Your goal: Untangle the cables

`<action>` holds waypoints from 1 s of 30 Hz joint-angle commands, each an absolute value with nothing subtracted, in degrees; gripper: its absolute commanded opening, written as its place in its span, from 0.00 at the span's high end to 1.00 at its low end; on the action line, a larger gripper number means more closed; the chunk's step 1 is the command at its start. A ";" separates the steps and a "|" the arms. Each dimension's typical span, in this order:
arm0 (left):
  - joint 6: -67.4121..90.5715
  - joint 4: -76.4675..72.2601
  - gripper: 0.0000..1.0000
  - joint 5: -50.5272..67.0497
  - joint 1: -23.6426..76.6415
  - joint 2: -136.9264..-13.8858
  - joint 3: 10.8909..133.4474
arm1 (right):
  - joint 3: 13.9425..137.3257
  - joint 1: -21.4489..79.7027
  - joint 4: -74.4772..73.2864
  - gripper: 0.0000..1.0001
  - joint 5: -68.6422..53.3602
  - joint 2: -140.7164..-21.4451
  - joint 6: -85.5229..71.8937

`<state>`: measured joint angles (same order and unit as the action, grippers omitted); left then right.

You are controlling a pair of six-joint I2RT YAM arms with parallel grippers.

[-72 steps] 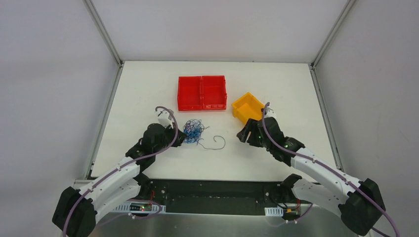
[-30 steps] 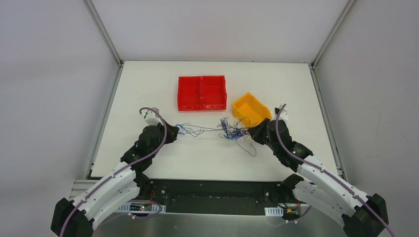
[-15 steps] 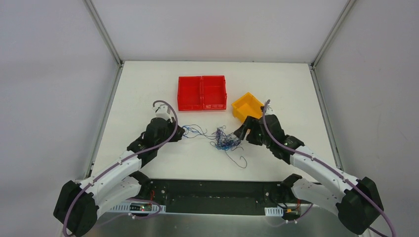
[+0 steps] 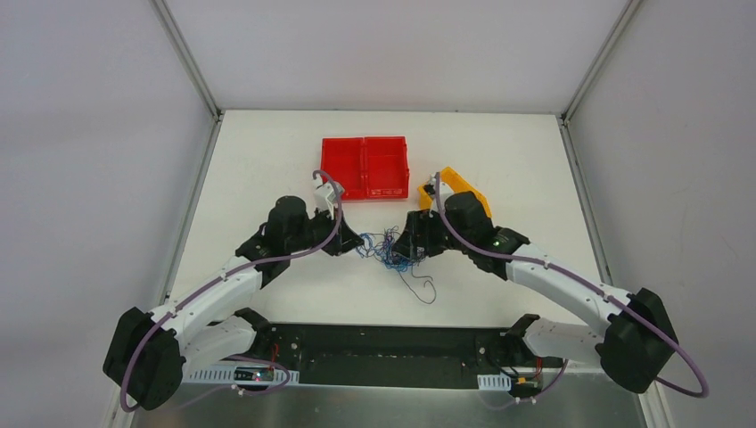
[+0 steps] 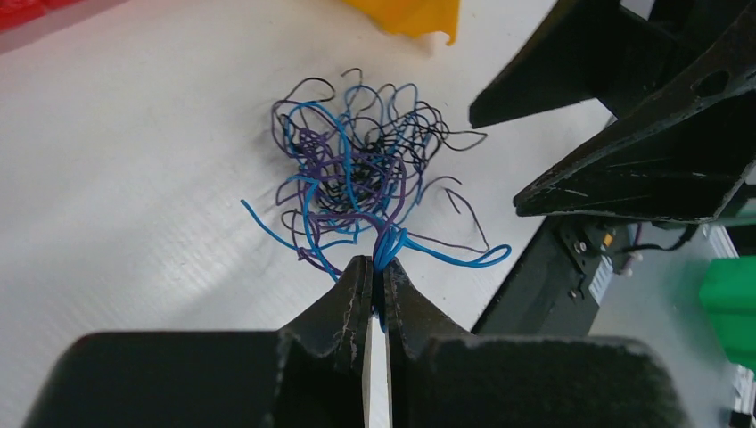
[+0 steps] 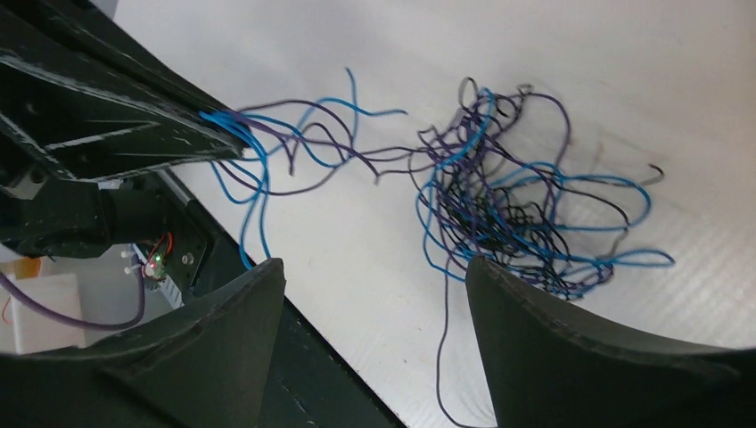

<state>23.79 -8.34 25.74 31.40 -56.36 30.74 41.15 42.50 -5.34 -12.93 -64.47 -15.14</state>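
Well, my left gripper (image 5: 375,267) has its jaws together, clamped on a few blue strands at the edge of the cables (image 5: 357,169), pinched right at the tips. My right gripper (image 6: 374,267) stands with its jaws wide apart and holds nothing. Seen from that wrist, the main knot of blue, purple and dark wires lies on the table (image 6: 669,71) just beyond its fingers, with looser strands running across to my left jaws. The clump sits between my two grippers, near the yellow bin (image 4: 461,189) and on the near side of the red bins (image 4: 364,168), and one dark tail curls out towards my bases.

As I judge it, closing my right jaws on the thick of the knot and pulling would tighten it, or drag the whole clump along. So shallow a pinch on hair-thin wire may also let the blue strands slip free, and with my grippers this near each other, a careless reach could knock finger against finger
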 commanded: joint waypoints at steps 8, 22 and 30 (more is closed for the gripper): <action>22.76 -16.60 0.94 42.07 31.62 -55.71 31.64 | 49.07 44.19 3.36 0.28 -19.62 -72.85 -10.71; 22.49 -16.85 0.95 39.48 31.78 -54.95 30.94 | 49.35 48.33 8.99 0.69 -15.58 -78.05 -9.67; 22.66 -3.38 0.74 13.33 31.73 -50.58 31.17 | 46.08 48.32 5.58 1.00 -0.65 -72.50 -11.77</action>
